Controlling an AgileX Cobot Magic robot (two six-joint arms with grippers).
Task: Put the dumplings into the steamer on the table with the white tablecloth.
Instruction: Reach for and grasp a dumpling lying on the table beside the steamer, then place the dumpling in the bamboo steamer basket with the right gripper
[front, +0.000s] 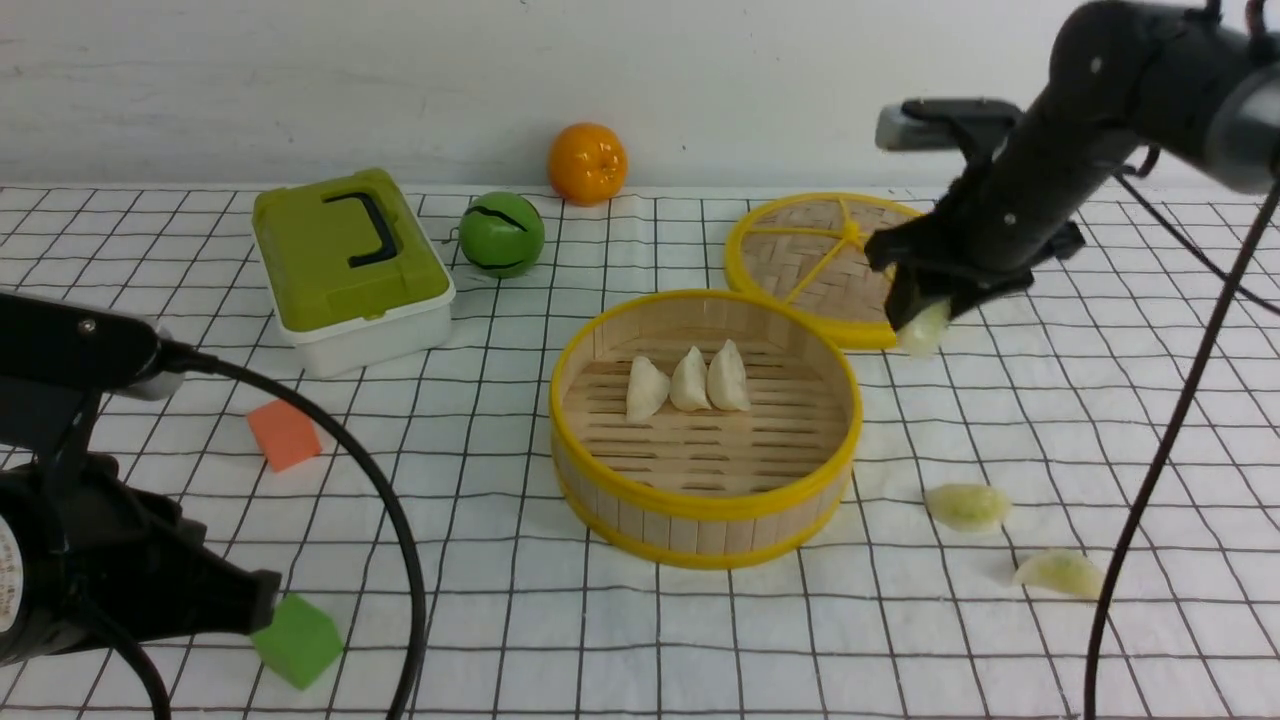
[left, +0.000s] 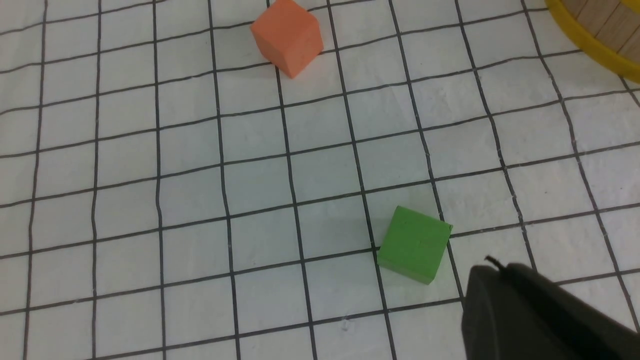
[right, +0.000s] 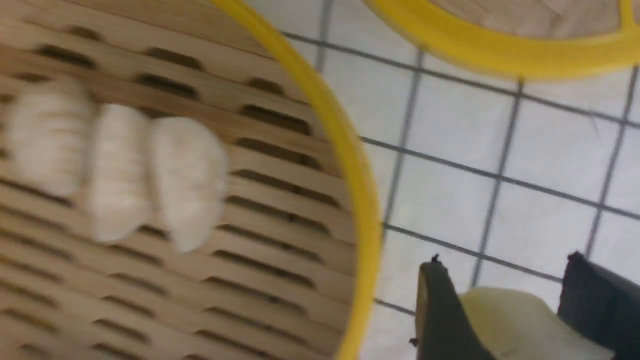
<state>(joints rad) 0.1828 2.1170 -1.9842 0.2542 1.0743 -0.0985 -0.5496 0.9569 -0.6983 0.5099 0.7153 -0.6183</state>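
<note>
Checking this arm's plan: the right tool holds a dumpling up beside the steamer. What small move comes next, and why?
Probably shift the right tool leftward until it hangs over the bare slats of the steamer. It is shut on a greenish dumpling above the cloth, just outside the yellow rim, so opening now would likely drop it outside.

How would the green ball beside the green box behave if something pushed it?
Being round, the green ball would probably roll at a light push. Its surface looks glossy, so a grip might slip. Rolling toward the green box, it would likely stop soon, as the box stands close.
</note>
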